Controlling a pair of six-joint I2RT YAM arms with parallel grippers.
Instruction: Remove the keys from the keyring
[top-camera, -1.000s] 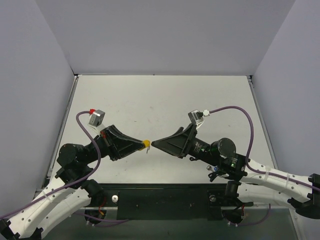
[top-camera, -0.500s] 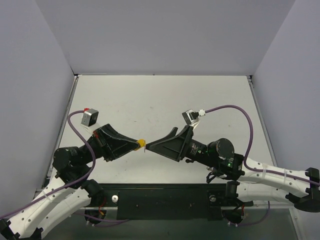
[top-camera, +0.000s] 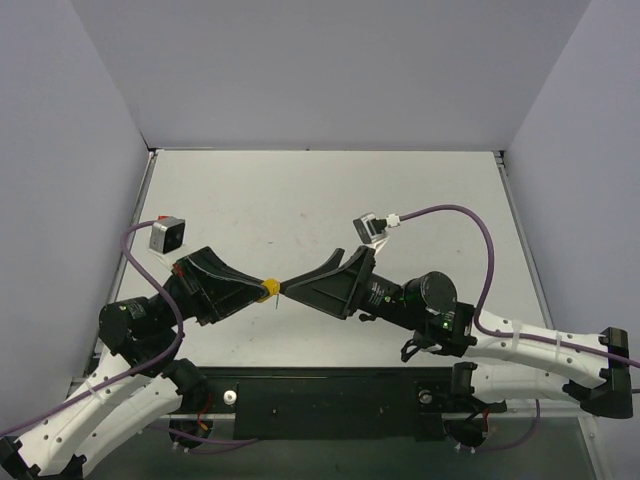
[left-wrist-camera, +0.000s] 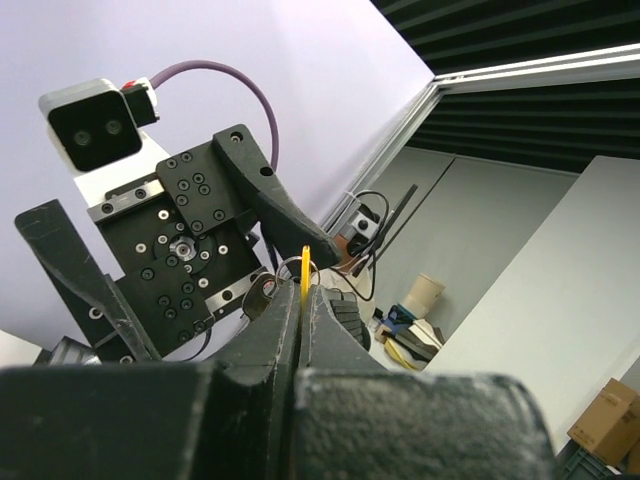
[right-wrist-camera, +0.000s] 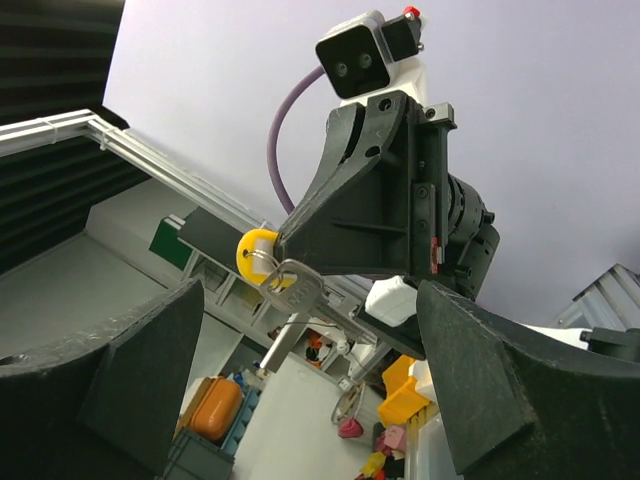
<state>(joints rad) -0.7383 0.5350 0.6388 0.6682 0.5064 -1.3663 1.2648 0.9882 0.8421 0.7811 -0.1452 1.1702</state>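
My left tool (top-camera: 262, 290) is clenched on the yellow-capped key (right-wrist-camera: 256, 252) over the near part of the tabletop (top-camera: 320, 200), with the keyring (right-wrist-camera: 266, 266) and a bare silver key (right-wrist-camera: 290, 300) hanging from it. My right tool (top-camera: 284, 288) is spread wide just beside them. Since a second ago both tools have drifted left. From above the ring is too small to make out, and my left wrist view shows only a yellow sliver between my fingers (left-wrist-camera: 260, 340).
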